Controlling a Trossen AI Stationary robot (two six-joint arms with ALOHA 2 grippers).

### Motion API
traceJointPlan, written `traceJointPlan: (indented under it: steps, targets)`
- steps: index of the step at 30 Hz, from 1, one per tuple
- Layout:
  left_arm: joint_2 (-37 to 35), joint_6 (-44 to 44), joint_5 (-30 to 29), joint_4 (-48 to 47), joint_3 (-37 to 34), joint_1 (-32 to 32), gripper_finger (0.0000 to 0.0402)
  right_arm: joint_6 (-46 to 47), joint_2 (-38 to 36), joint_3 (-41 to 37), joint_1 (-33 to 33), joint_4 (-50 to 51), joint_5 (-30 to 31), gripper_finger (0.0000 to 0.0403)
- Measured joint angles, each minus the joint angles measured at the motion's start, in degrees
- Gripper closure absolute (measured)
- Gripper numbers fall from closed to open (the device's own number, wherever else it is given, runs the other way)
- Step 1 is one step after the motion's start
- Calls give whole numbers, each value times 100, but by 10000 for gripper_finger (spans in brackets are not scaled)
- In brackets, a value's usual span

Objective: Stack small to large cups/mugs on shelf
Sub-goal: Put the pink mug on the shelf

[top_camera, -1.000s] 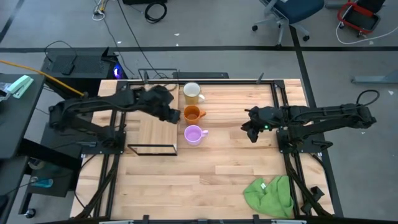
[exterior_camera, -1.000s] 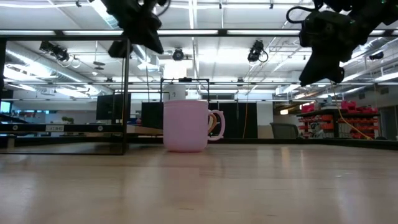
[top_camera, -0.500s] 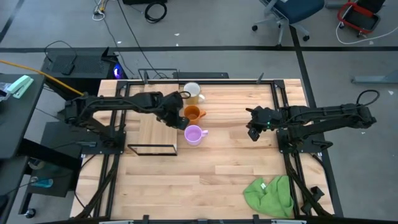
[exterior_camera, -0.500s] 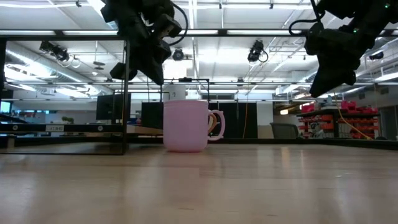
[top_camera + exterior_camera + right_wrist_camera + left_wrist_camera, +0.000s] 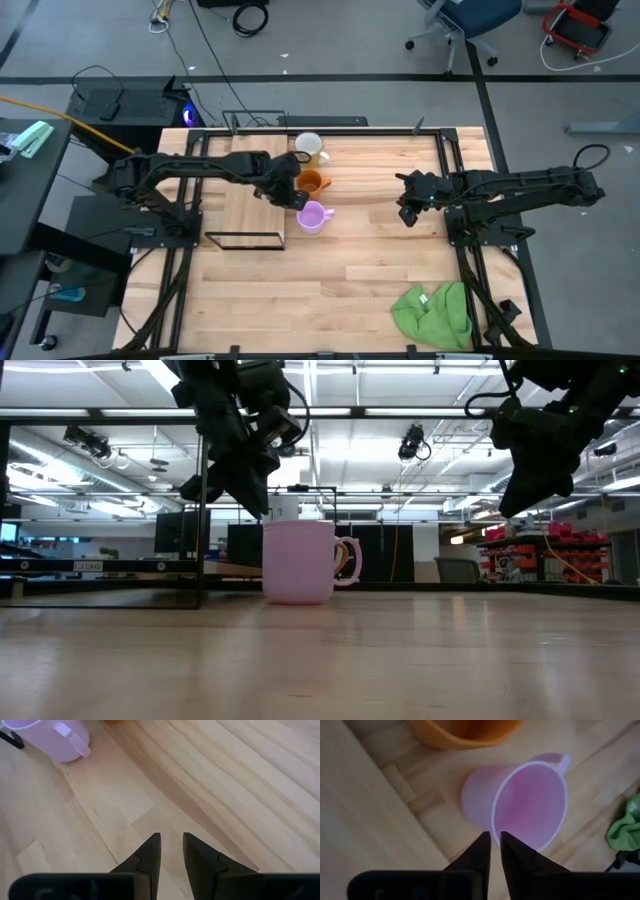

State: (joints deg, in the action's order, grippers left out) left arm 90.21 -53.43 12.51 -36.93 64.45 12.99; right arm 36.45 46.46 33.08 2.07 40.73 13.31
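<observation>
Overhead, we see a light-wood worktop (image 5: 360, 270) with a green cloth (image 5: 433, 312), grey floor around. Left gripper (image 5: 494, 842) hangs over the purple mug (image 5: 313, 216), jaws narrow; right gripper (image 5: 171, 845) waits, jaws slightly apart, empty.

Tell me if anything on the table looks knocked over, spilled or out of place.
Nothing stands out. The light purple mug, orange mug and cream-white mug all stand upright in a row beside the light-wood shelf.

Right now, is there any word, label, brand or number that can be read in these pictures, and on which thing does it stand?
None can be read.
Purple mug: plain, no print.
Orange mug: plain.
Cream mug: no print visible.
Green cloth: no label visible.
Room shelves behind the table: possible labels, too small and blurred to read.
</observation>
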Motion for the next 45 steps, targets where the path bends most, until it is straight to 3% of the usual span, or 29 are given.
traceJointPlan:
  steps: [15, 45]
  targets:
    - [243, -297, 58, 204, -7, -35, 298, -3, 0, 0, 0, 15, -1, 315]
    - [628, -248, 240, 513, 4, -37, 311, -13, 0, 0, 0, 37, -1, 315]
